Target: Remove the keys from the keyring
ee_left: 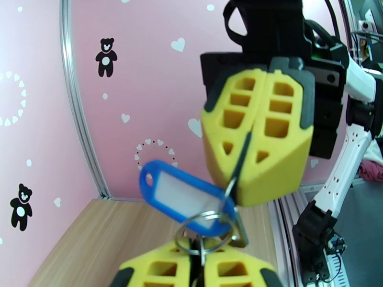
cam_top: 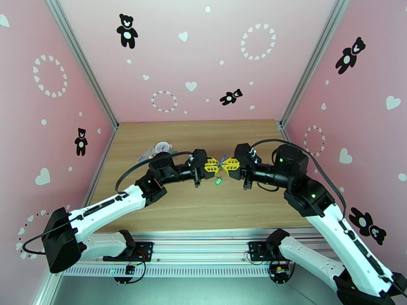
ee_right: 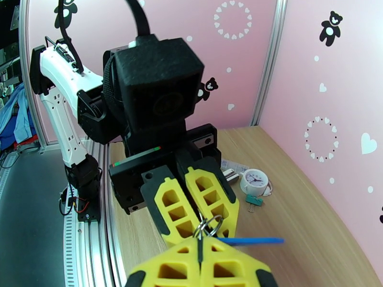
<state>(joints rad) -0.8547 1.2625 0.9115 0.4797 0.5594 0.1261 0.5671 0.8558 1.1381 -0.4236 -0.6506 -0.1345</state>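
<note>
Now our green key (cam_top: 218, 182) lies loose on the table (cam_top: 203, 209), near where both grippers meet. Above it our left gripper (ee_right: 206, 230) pinches the small metal ring (ee_left: 207, 216), and our right gripper (ee_left: 238, 187) is squeezed tight on a thin dark piece (ee_left: 244, 144) that reaches the ring. The blue tag (ee_left: 184, 194) hangs between them, so we think the pull goes sideways

The blue-tagged key (ee_left: 184, 194) hangs in mid-air on a small metal ring (ee_left: 203, 233), its tag tilted. The green-tagged key (cam_top: 218, 182) lies on the table (cam_top: 178, 209) nearby.
</note>
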